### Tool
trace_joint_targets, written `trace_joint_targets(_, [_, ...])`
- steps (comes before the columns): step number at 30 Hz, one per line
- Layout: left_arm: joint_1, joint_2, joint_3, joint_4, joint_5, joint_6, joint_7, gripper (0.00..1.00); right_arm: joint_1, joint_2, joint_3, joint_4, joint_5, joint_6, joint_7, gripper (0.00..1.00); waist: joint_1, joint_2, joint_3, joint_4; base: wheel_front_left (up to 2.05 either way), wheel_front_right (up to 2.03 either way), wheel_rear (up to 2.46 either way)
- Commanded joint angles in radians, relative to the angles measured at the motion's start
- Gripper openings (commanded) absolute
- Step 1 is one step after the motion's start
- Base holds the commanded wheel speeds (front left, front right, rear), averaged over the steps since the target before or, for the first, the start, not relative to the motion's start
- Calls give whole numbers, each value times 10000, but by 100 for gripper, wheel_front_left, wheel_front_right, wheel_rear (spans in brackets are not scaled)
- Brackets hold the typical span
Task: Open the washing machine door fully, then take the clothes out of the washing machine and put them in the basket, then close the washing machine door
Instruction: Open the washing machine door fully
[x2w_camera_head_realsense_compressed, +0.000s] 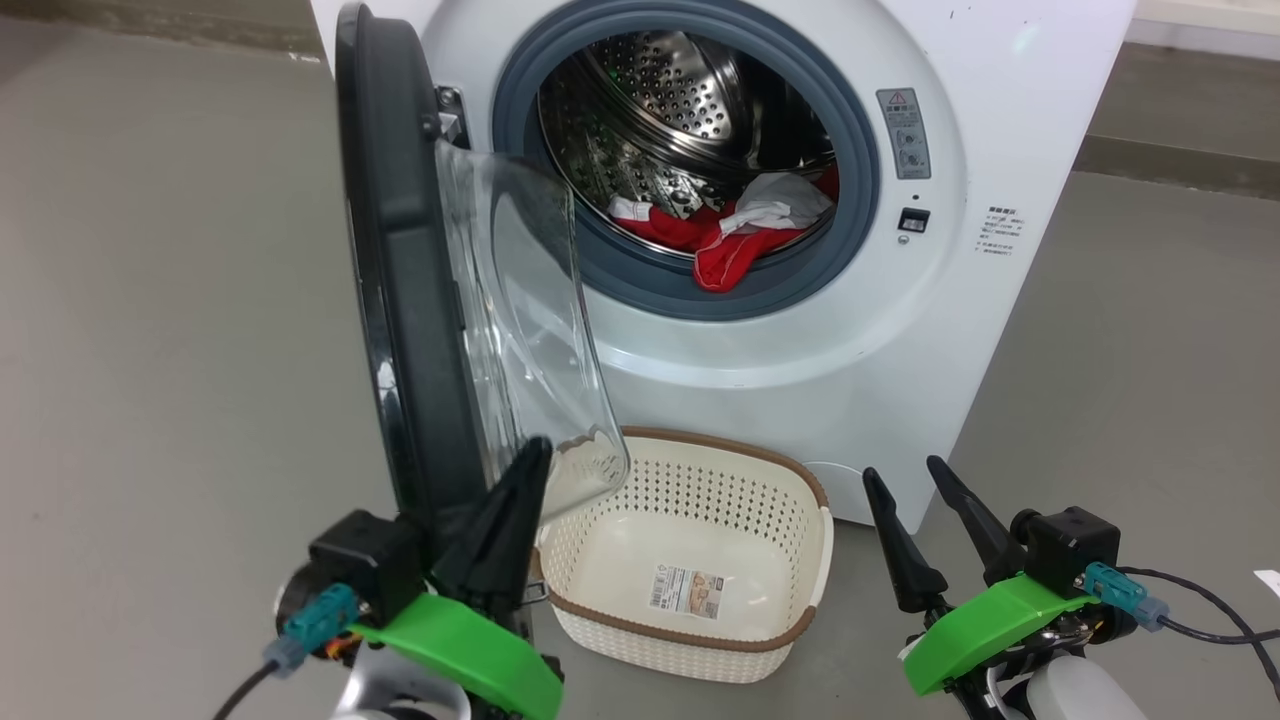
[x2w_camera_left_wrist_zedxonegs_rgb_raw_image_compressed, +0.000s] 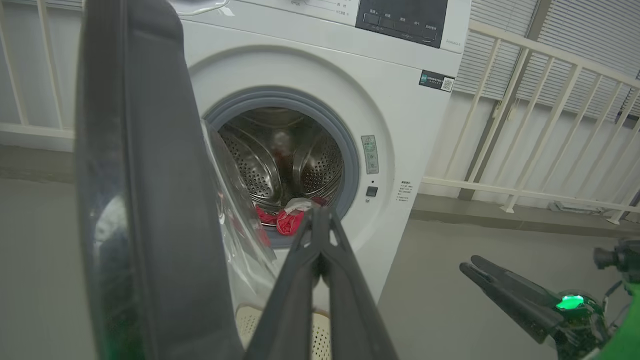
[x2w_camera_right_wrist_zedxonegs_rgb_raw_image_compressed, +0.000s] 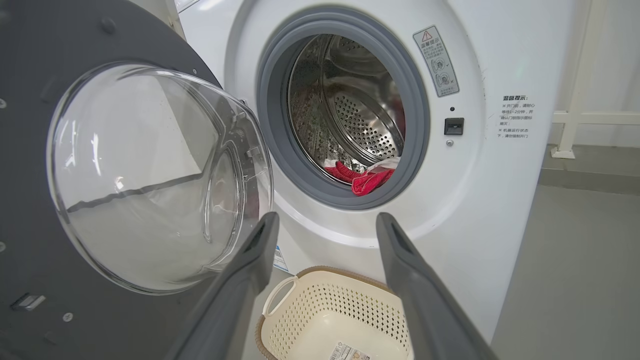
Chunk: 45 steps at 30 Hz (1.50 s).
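The white washing machine (x2w_camera_head_realsense_compressed: 1000, 330) stands ahead with its black washing machine door (x2w_camera_head_realsense_compressed: 400, 300) swung out edge-on toward me, glass bowl (x2w_camera_right_wrist_zedxonegs_rgb_raw_image_compressed: 150, 175) facing right. Red and white clothes (x2w_camera_head_realsense_compressed: 745, 235) lie at the front of the steel drum, one red fold over the grey gasket. The cream basket (x2w_camera_head_realsense_compressed: 700, 442) sits on the floor below the opening with only a sticker inside. My left gripper (x2w_camera_head_realsense_compressed: 538, 452) is shut on nothing, its tip close beside the door's inner face; whether it touches I cannot tell. My right gripper (x2w_camera_head_realsense_compressed: 902, 470) stands open, right of the basket.
Grey floor (x2w_camera_head_realsense_compressed: 150, 350) spreads left and right of the machine. A white railing (x2w_camera_left_wrist_zedxonegs_rgb_raw_image_compressed: 525, 125) runs behind it at the right. A dark cable (x2w_camera_head_realsense_compressed: 1220, 620) trails from my right wrist, and a small white scrap (x2w_camera_head_realsense_compressed: 1268, 580) lies at the right edge.
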Motion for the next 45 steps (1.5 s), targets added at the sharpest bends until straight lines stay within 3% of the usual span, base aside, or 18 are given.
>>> trace_joint_targets(1, [-173, 45, 284, -50, -78, 90, -31, 0, -155, 22, 170, -218, -55, 50, -93, 100, 0, 0, 7, 17, 0, 0, 0])
trace_joint_targets(9, [-164, 62, 372, 1365, -228, 231, -124, 0, -80, 22, 128, -136, -68, 50, -93, 100, 0, 0, 24, 140, 0, 0, 0])
trace_joint_targets(18, [-181, 150, 858, 1747, -423, 640, -452, 0, -6, 22, 41, 0, -56, 50, -93, 100, 0, 0, 52, 318, 0, 0, 0])
trace_joint_targets(36, [228, 1021, 2343, 1480, -692, 1614, -592, 0, 195, 22, -18, 101, -295, 50, -93, 100, 0, 0, 173, 794, 0, 0, 0])
trace_joint_targets(45, [157, 1664, 3153, 1962, -986, 1580, -997, 0, 239, 22, -91, 68, -647, 50, -93, 100, 0, 0, 415, 834, 0, 0, 0])
